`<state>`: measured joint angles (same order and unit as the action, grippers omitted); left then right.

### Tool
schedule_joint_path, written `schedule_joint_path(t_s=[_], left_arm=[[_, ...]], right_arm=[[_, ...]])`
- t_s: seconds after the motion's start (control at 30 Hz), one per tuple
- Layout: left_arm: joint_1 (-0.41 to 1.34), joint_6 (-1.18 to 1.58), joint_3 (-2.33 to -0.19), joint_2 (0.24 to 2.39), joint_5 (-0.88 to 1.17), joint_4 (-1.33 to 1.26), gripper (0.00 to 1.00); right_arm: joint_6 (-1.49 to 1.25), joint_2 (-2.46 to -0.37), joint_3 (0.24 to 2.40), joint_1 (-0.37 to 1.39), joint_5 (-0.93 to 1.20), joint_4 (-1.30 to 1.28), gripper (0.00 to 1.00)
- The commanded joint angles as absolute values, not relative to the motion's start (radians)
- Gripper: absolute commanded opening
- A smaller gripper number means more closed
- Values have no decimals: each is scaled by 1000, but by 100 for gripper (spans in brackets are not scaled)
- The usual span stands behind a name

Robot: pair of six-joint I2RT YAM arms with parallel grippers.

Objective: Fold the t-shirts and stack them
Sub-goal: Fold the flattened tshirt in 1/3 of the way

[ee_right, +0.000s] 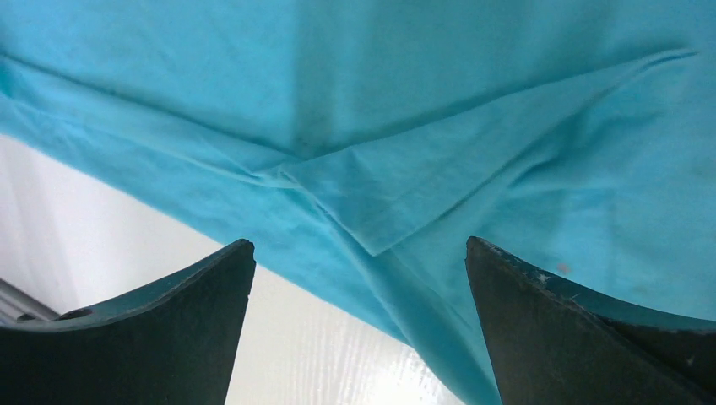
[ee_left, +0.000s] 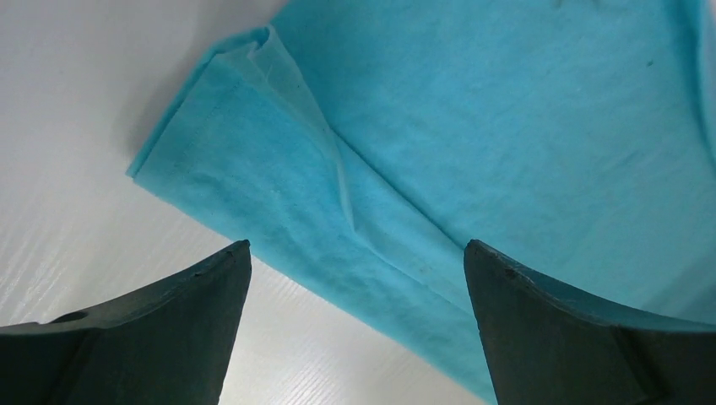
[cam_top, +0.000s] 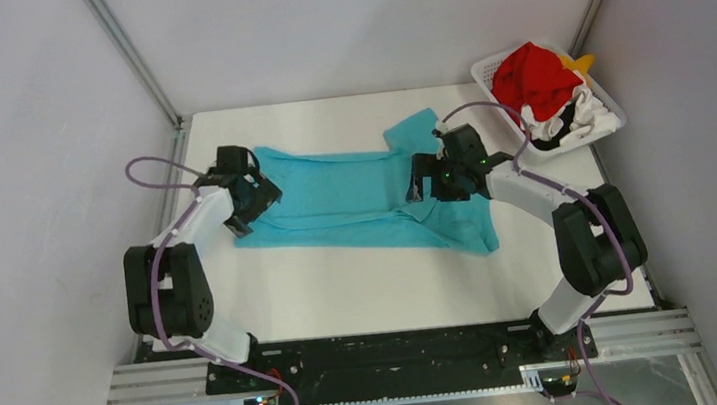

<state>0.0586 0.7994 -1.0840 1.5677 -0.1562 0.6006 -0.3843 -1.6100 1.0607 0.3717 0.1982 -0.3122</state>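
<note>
– Teal t-shirt (cam_top: 354, 198): where is it, and how will it handle?
– Flat on the counter (cam_top: 344, 294), mid-field, long axis running 9 to 3 o'clock. One flap sticks out toward 1 o'clock, another toward 5. Looks thin and limp: light, no stiffness, likely to sag and crease once lifted. Counter looks smooth, so I'd expect the cloth to slide if dragged.
– End effectors?
– Left end effector (cam_top: 266, 194) sits over the 9 o'clock end, right end effector (cam_top: 418, 181) toward the 3 o'clock end. Both have jaws wide apart with nothing between them. Cloth lies loose below.
– Grip points?
– Left wrist view shows a doubled edge (ee_left: 253, 186) with a stitched hem. Pinch near its corner through both layers, or the top layer may peel off. Right wrist view shows a folded flap (ee_right: 397, 194). Take the outer edge beside it, not mid-panel.
– Other shirts?
– Red t-shirt (cam_top: 535, 78), white-and-black t-shirt (cam_top: 582, 119) and yellow t-shirt (cam_top: 579, 63) are heaped in the basket (cam_top: 483, 71) at 1–2 o'clock, apart from the teal one.
</note>
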Motion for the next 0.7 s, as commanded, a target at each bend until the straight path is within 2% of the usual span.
schedule_joint_path(t_s=[0.0, 0.47, 0.67], left_arm=[[61, 766, -1084, 1614, -121, 592, 100], [45, 767, -1311, 1862, -93, 564, 100], [-34, 798, -1399, 1960, -79, 565, 100]], right_arm=[[-434, -1659, 1063, 409, 246, -207, 99], [-452, -1766, 1062, 438, 190, -190, 99], [-449, -1714, 1046, 434, 115, -197, 99]])
